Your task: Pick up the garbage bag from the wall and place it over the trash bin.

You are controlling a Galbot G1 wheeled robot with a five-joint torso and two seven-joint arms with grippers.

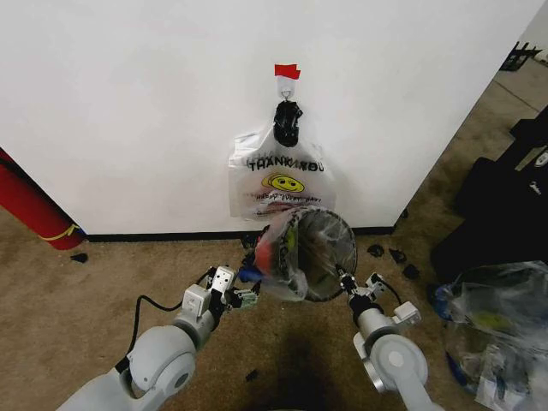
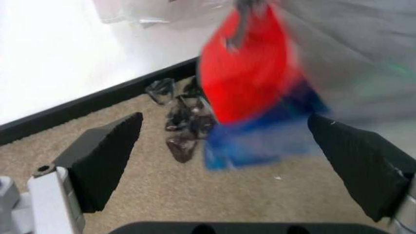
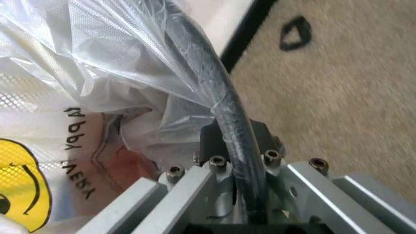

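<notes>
- Head view: the trash bin (image 1: 321, 255), a round black wire-mesh basket, is lifted off the carpet and tipped so its open mouth faces the robot, just in front of the white wall (image 1: 128, 103). The right end effector (image 1: 346, 282) meets the bin's rim at its lower right; I judge the tilt serves to present the opening for the bag.
- The garbage bag (image 1: 282, 257), thin crinkly see-through plastic, drapes over the bin's left side and part of the mouth, with red showing through it and a blue patch at its lower left. It hangs loose, so the covering looks only partly done.
- The left end effector (image 1: 242, 297) sits just left of and below the bin, close to the blue patch.
- Above the bin, the white "THANK YOU" smiley bag (image 1: 281, 181) hangs from a hook (image 1: 287, 88) under a strip of red tape (image 1: 287, 71).
- Left wrist view: the left end effector (image 2: 240, 161) stands wide open, its dark pads (image 2: 107, 158) well apart with nothing between them. Beyond them a red thing in the clear bag and the bag's blue patch (image 2: 260, 139) hang blurred above the carpet and black baseboard (image 2: 91, 105).
- Right wrist view: the right end effector (image 3: 237, 168) is clamped on the bin's black rim (image 3: 208, 73), with clear film wrapped over the rim there.
</notes>
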